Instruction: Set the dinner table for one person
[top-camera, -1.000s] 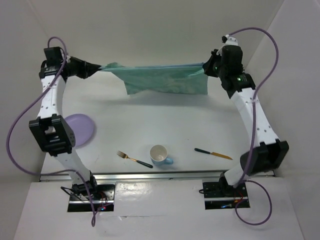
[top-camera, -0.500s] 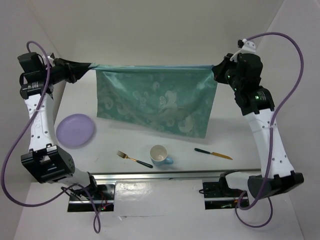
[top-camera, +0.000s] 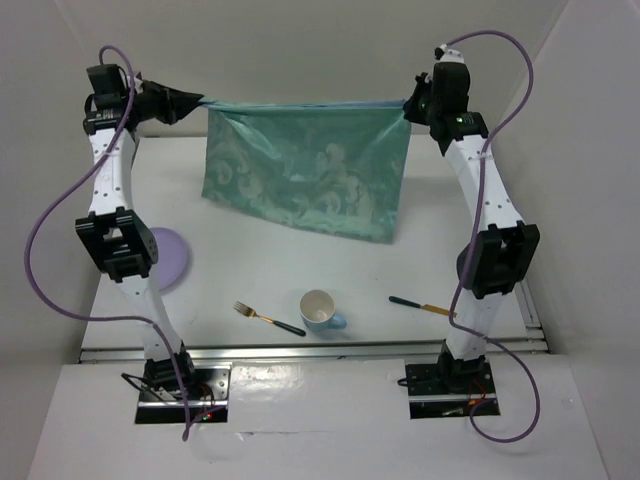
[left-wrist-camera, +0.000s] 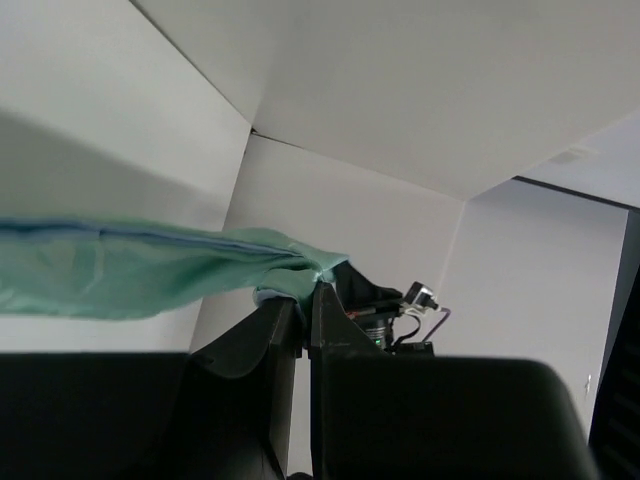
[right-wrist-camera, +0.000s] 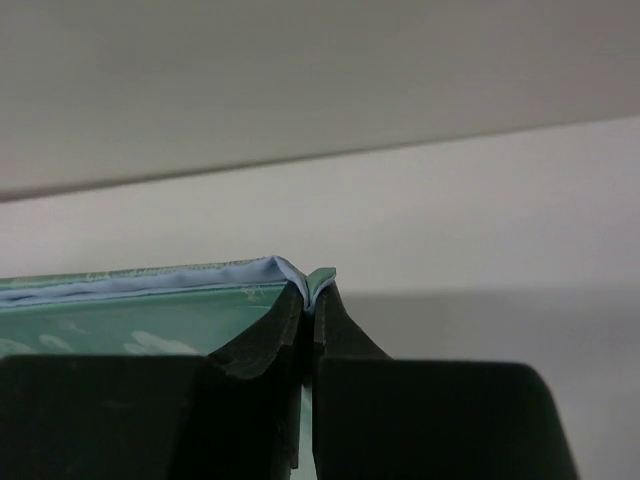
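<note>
1. Top view: white walls close round the dinner table (top-camera: 250, 270), a smooth, rigid white top lying below both grippers. You lay things on it and never grasp it. Your left gripper (top-camera: 198, 100) and right gripper (top-camera: 408, 104) each pinch an upper corner of the teal patterned cloth (top-camera: 305, 175), which hangs between them like a curtain. Whether its lower edge touches the tabletop, you cannot tell. Well below the grippers, toward the arm bases, lie a lilac plate (top-camera: 172, 258), a fork (top-camera: 268, 318), a mug (top-camera: 320, 310) and a knife (top-camera: 425, 306).
2. Left wrist view: bare wall and ceiling behind. The fingers are closed on a bunched corner, and the cloth (left-wrist-camera: 130, 270) runs off to their left in a taut rope.
3. Right wrist view: pale wall behind. The jaws are clamped on the very tip of the hem, with the cloth (right-wrist-camera: 140, 305) spreading to their left. Judge it light, soft and limp. The corners are the right hold, but this shallow bite may slip under tension.
</note>
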